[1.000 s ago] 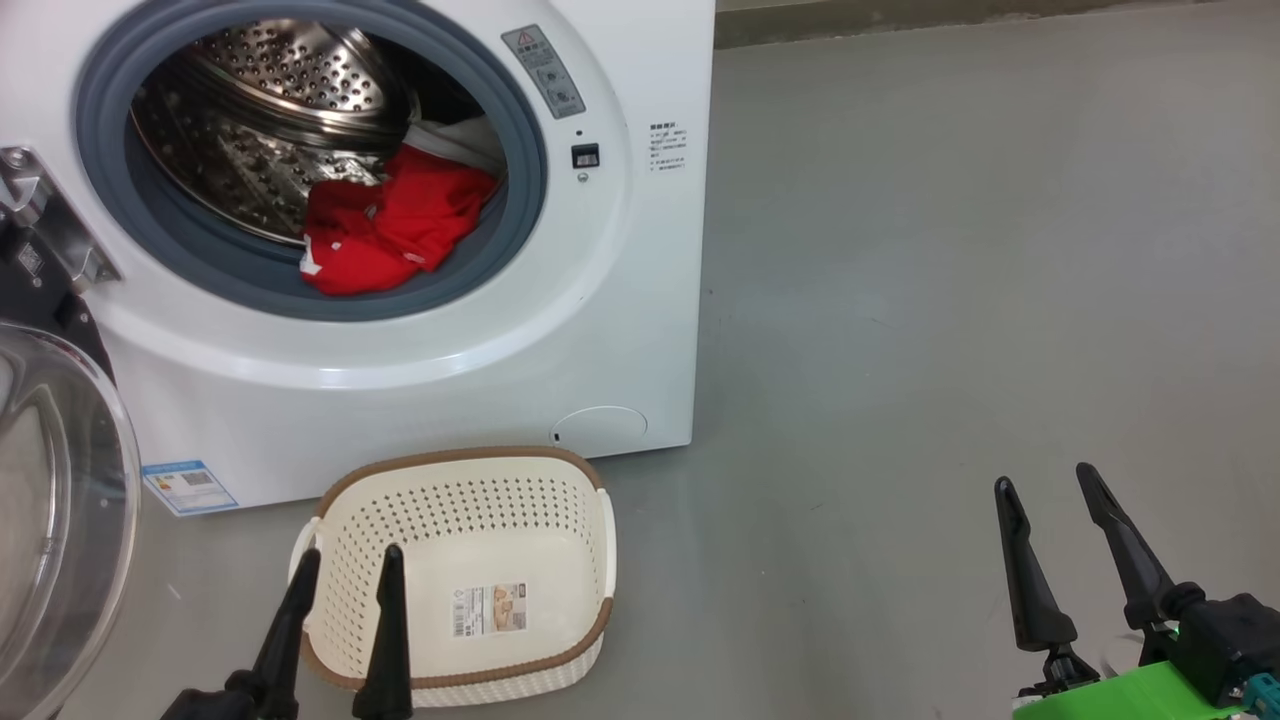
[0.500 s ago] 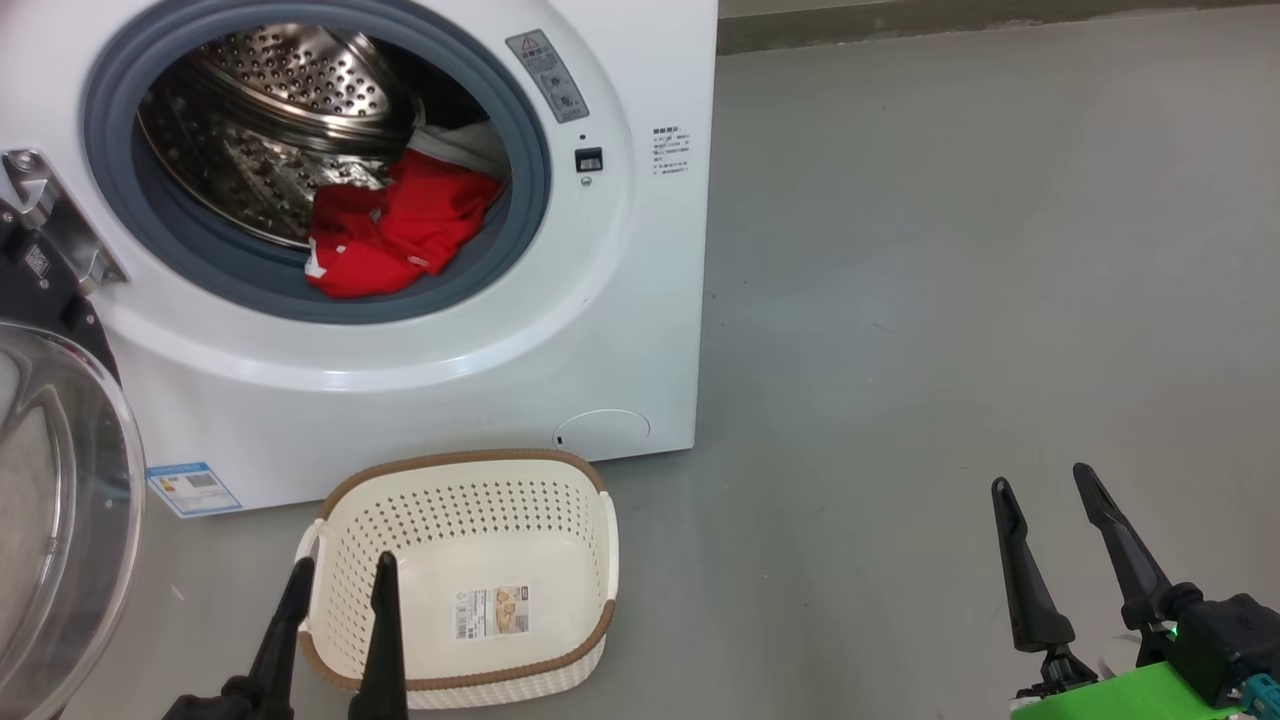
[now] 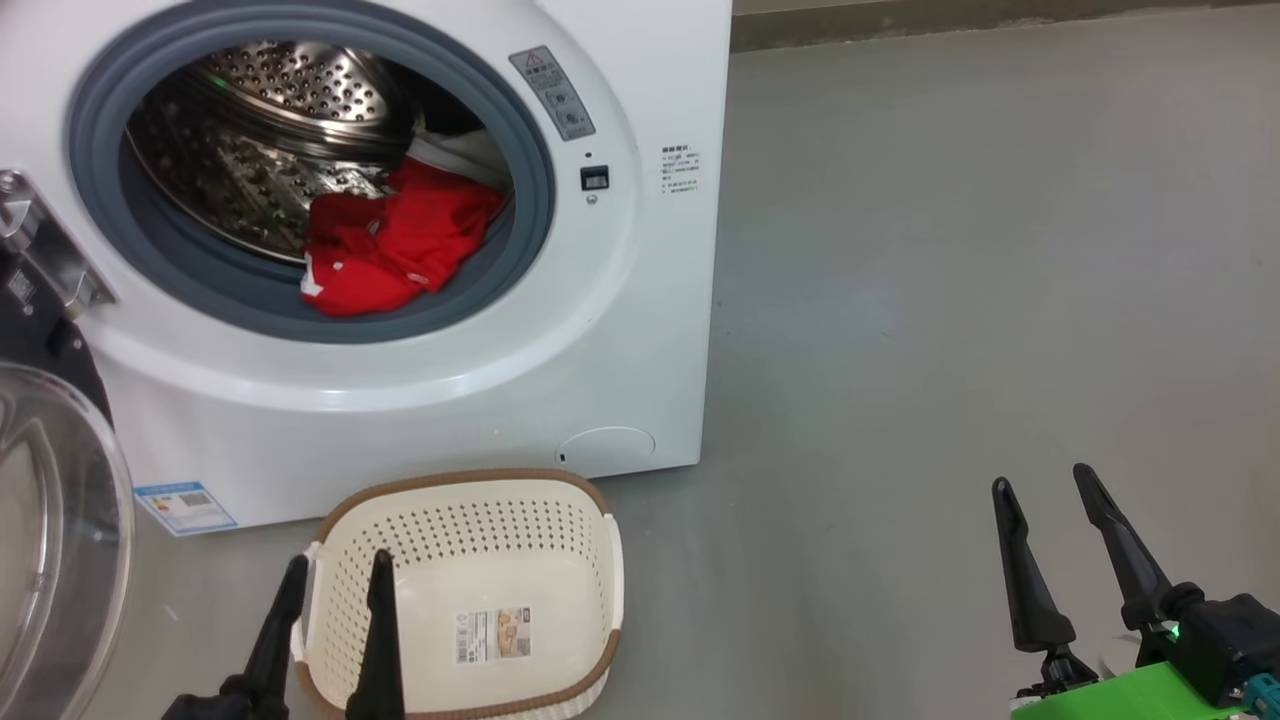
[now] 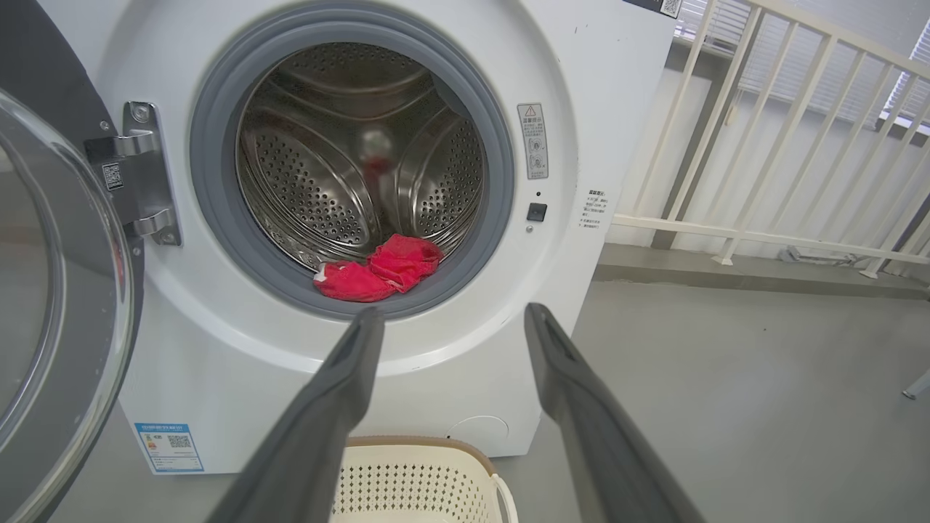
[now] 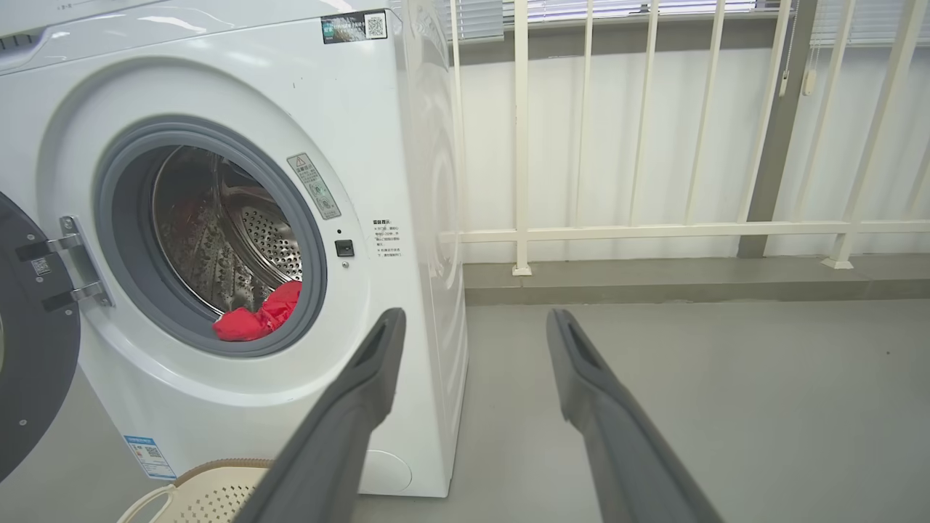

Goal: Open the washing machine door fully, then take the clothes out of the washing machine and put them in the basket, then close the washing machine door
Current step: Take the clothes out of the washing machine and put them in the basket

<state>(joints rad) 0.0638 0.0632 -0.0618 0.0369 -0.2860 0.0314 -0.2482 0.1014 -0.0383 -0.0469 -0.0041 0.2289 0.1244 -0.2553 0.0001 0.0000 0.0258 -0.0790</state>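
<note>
So the washing machine door (image 3: 50, 540) is already swung wide open on its hinge (image 3: 40, 250) off to the left, and the drum (image 3: 280, 90) is wide open to reach into. The red garment (image 3: 400, 240) is still inside the washing machine (image 3: 620, 330), bunched low in the mouth toward the right, its front edge lying on the grey seal (image 3: 400, 325). The left fingers (image 3: 378, 640) are spread open with nothing in them, hanging over the near left corner of the basket (image 3: 460, 478), which sits empty on the floor (image 3: 950, 300) right in front of the machine. From there the garment is straight ahead and up. In the left wrist view it sits just above the gap between the tips, a touch to the left, and the heap looks wider than tall, running sideways along the lower lip. The right fingers (image 3: 1030, 590) are open and empty too, but way off to the right over bare floor, well apart from the machine. So my guess is the left arm is the one that goes in: it's nearer and nearly lined up already. It just has to rise and push forward past the seal.
</note>
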